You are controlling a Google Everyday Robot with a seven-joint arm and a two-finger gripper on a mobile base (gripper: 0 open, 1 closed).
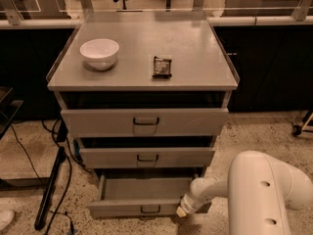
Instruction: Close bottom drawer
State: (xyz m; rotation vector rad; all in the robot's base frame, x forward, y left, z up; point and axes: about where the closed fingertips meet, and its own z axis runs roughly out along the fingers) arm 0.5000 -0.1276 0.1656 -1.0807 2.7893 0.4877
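The bottom drawer (pixel 142 208) of the grey cabinet is pulled out, showing its plain grey tray and a small dark loop handle on its slim front panel. My gripper (pixel 183 210) sits low at the right end of that front panel, at the end of my white arm (pixel 259 190). It looks to be touching the panel near its right corner. The medium drawer (pixel 146 156) and the tall top drawer (pixel 145 121) above also stand slightly out.
A white bowl (pixel 99 53) and a dark snack packet (pixel 162 66) lie on the cabinet top (pixel 195 48). Black cables and a stand leg (pixel 49 190) run along the floor at the left. A caster wheel (pixel 295 129) shows at the far right.
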